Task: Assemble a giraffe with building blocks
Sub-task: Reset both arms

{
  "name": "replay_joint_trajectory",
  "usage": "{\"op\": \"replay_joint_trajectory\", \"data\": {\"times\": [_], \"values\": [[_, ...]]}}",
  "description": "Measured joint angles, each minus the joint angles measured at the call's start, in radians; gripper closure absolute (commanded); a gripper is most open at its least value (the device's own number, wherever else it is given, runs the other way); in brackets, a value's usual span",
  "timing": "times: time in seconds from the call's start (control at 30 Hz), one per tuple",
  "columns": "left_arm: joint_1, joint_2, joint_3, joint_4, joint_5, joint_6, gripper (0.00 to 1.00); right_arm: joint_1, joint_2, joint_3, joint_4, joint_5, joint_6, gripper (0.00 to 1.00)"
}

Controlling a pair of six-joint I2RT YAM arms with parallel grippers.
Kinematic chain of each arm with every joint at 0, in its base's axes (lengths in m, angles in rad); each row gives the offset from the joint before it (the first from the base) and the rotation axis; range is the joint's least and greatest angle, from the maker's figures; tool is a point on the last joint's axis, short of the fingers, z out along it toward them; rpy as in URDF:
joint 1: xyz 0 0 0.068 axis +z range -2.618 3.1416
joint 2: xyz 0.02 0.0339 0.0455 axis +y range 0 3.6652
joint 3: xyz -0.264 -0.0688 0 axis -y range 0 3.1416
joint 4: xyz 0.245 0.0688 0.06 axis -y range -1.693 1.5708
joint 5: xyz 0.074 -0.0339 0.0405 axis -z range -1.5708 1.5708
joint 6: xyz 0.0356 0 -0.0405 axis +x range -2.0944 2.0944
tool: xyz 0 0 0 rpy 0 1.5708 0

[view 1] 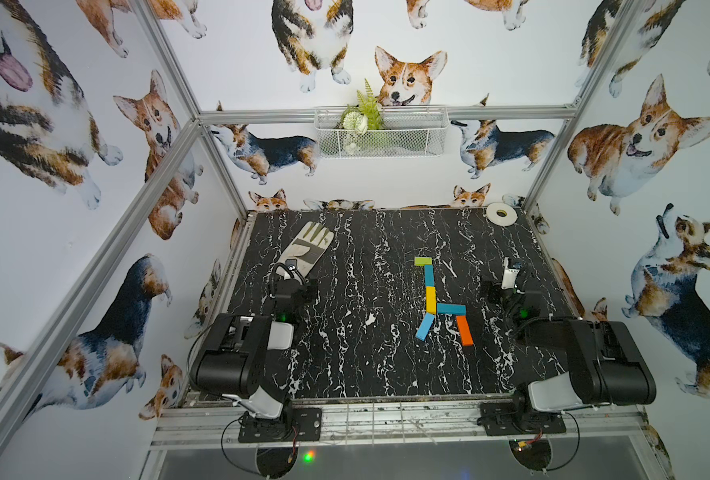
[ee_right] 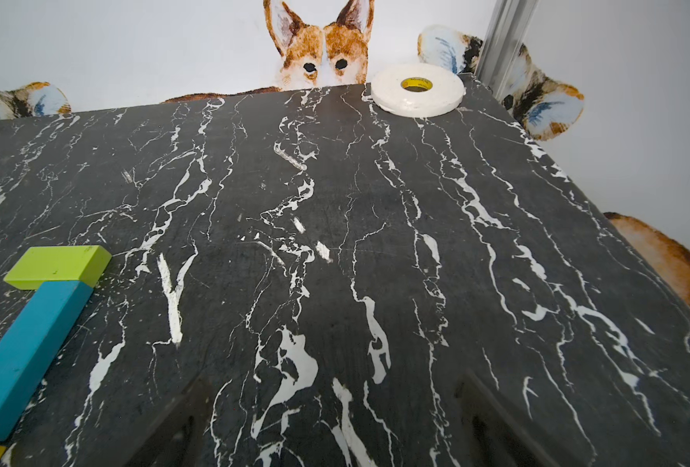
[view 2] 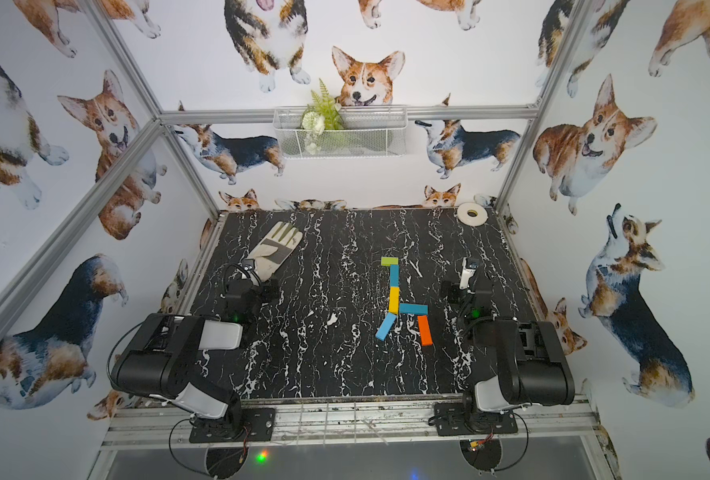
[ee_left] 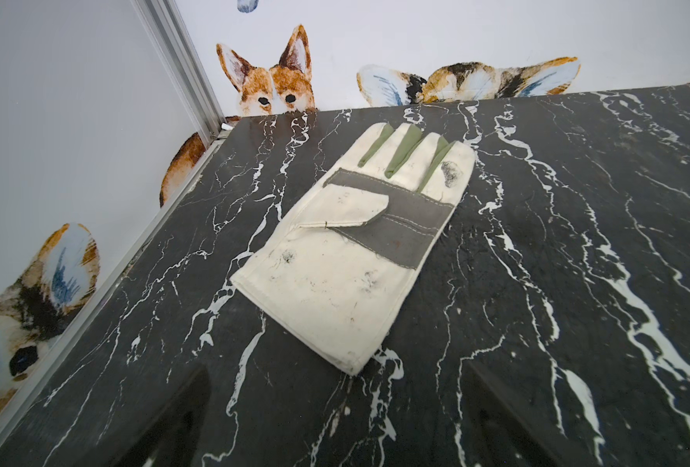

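**Six building blocks form the giraffe; both grippers gape empty**

The figure lies on the black, white-veined marble tabletop, right of centre and well apart from every edge. Its lime-green bar lies crosswise at the far end, touching the teal neck bar, which meets the yellow bar end to end. The teal body bar runs rightward from the yellow bar's near end. The light-blue leg slants leftward toward the front edge, and the orange leg sits just under the body's right end.

The right gripper hovers between the neck and the right edge, apart from both, its dark fingers spread wide over bare marble. The left gripper hangs at the cuff of the white and grey work glove near the far left edge, fingers likewise spread, holding nothing. A white tape roll sits in the far right corner. Bare marble runs from the left gripper to the giraffe and along the front edge.
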Motion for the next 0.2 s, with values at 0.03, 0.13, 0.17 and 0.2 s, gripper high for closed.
{"op": "replay_joint_trajectory", "data": {"times": [0.03, 0.13, 0.17, 0.2], "values": [[0.0, 0.0, 0.0, 0.0, 0.0, 0.0, 0.0, 0.0, 0.001, 0.0, 0.0, 0.0, 0.0, 0.01], [0.0, 0.0, 0.0, 0.0, 0.0, 0.0, 0.0, 0.0, 0.008, 0.002, 0.0, 0.0, 0.0, 0.01], [0.0, 0.0, 0.0, 0.0, 0.0, 0.0, 0.0, 0.0, 0.008, 0.002, 0.0, 0.0, 0.0, 0.01], [0.0, 0.0, 0.0, 0.0, 0.0, 0.0, 0.0, 0.0, 0.008, 0.002, 0.0, 0.0, 0.0, 0.01]]}}
